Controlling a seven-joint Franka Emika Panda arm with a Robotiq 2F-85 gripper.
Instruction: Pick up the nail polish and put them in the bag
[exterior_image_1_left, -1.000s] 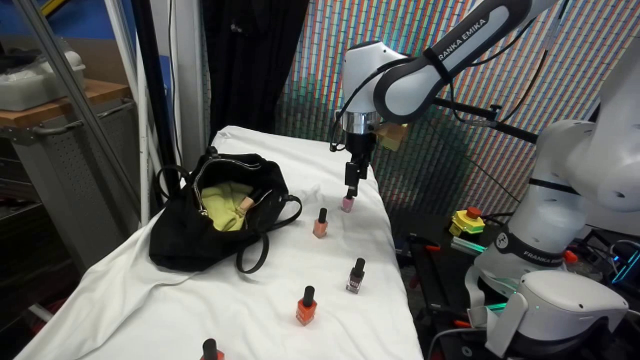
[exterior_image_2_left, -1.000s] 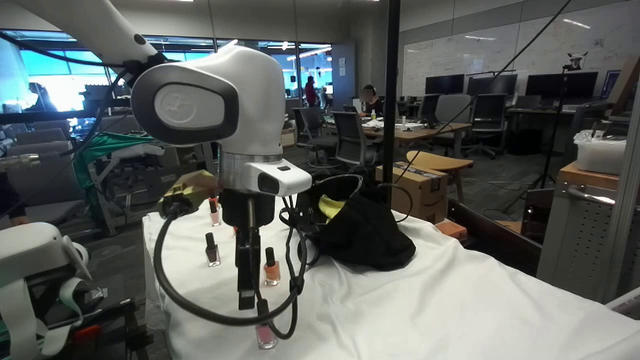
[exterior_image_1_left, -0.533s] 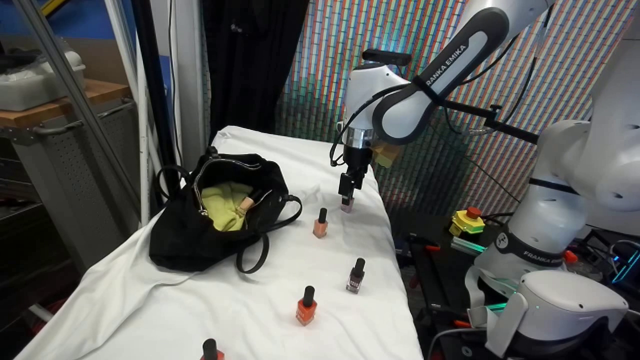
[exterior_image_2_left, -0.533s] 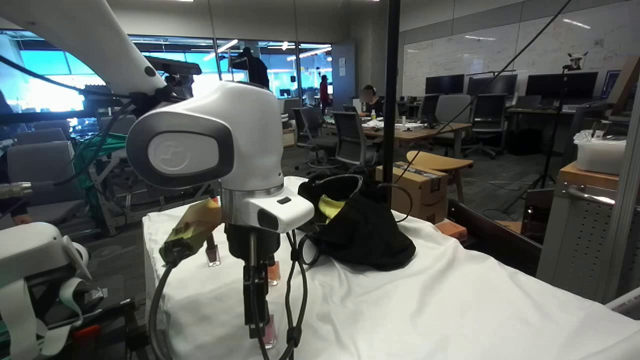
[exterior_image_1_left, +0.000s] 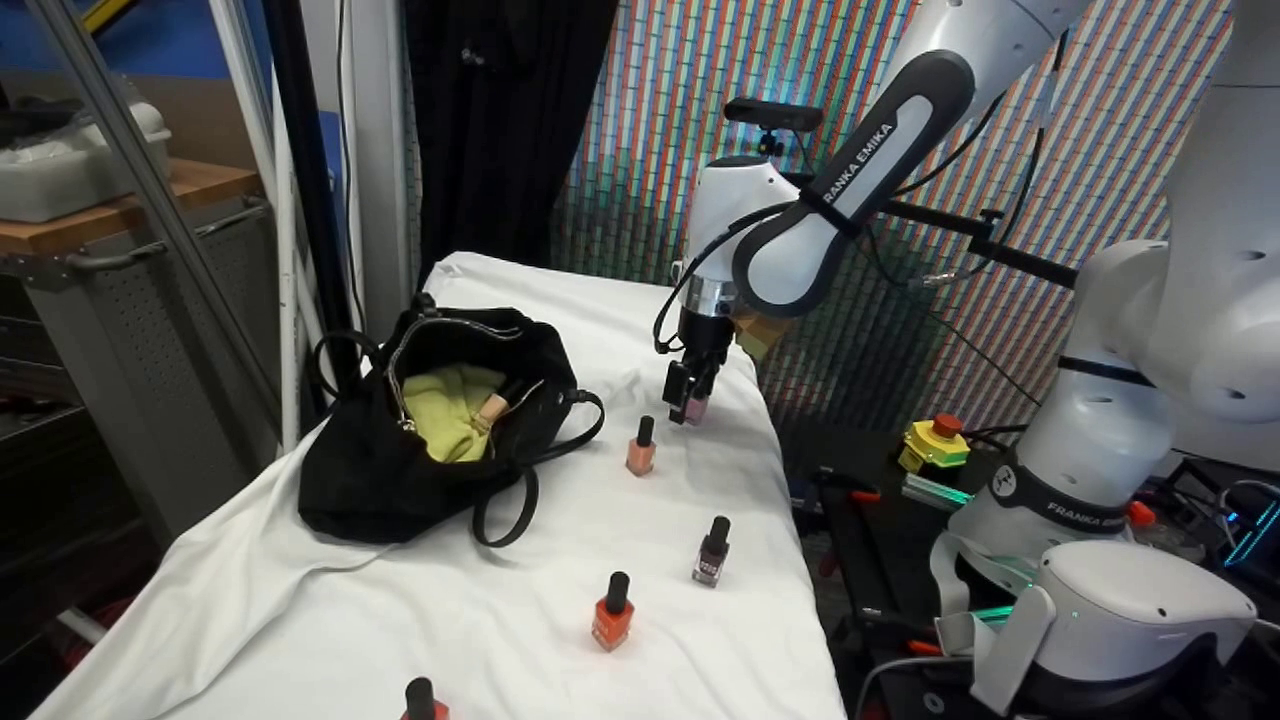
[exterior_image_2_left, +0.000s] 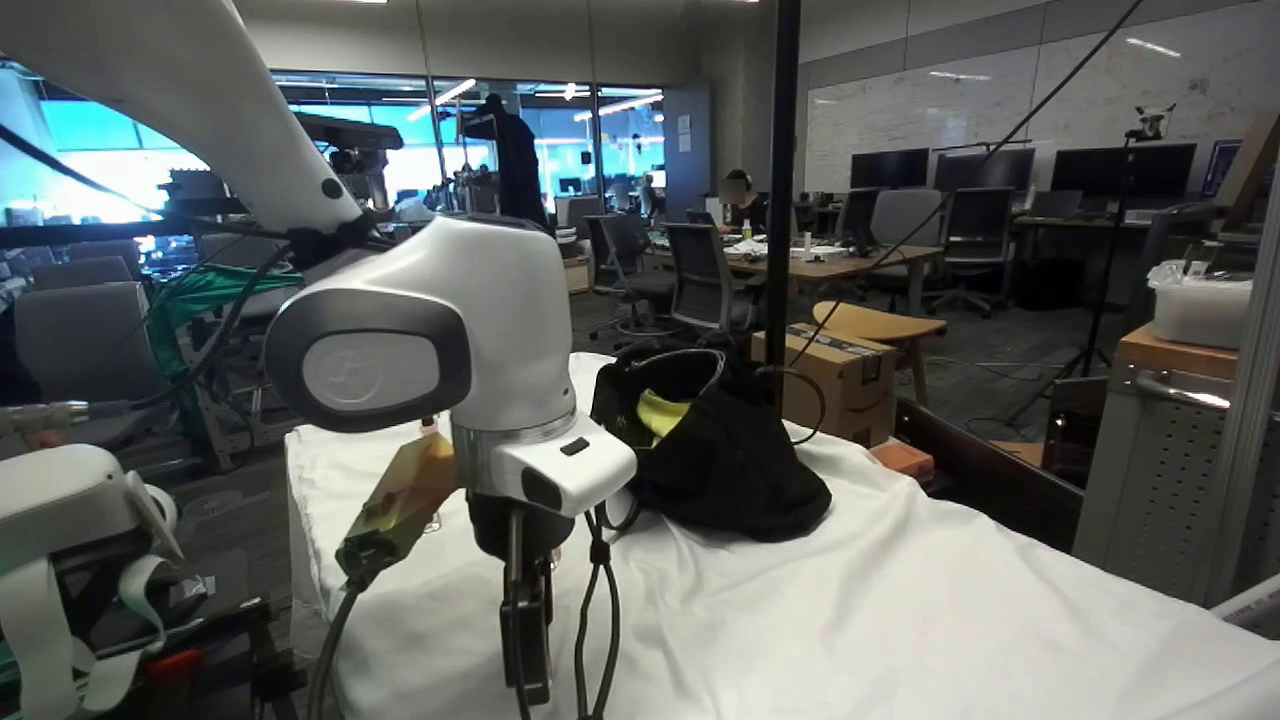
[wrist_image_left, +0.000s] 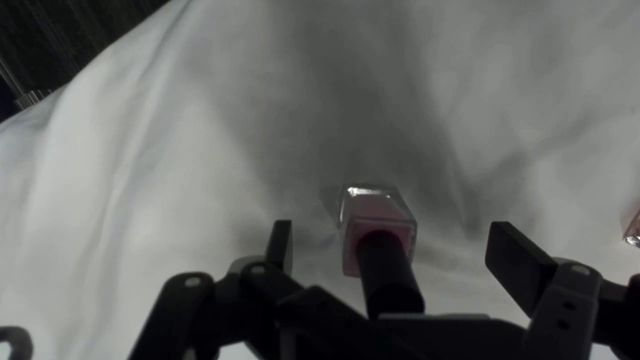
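The small square glass bottle of pink nail polish (wrist_image_left: 380, 245), capped in slim black, stands upright between the black fingers (wrist_image_left: 520, 267); they are released and spread wide, with a visible gap on either side of it in the wrist view. It sits nearer the finger at that view's left. In an exterior view, five bottles can be counted on the white-cloth-draped table (exterior_image_1_left: 500, 630): the pink one, a black-capped peach bottle (exterior_image_1_left: 641, 458) near it, a black-capped dark plum bottle (exterior_image_1_left: 709, 562), a black-capped orange-red bottle (exterior_image_1_left: 613, 622), and a black-capped red-orange bottle (exterior_image_1_left: 424, 706) cut off by the lower edge. A sixth, a dark-capped beige bottle (exterior_image_1_left: 492, 408), lies tilted inside the single soft black looped-strap fabric handbag (exterior_image_1_left: 390, 490), against its yellow-green interior (exterior_image_1_left: 440, 405).
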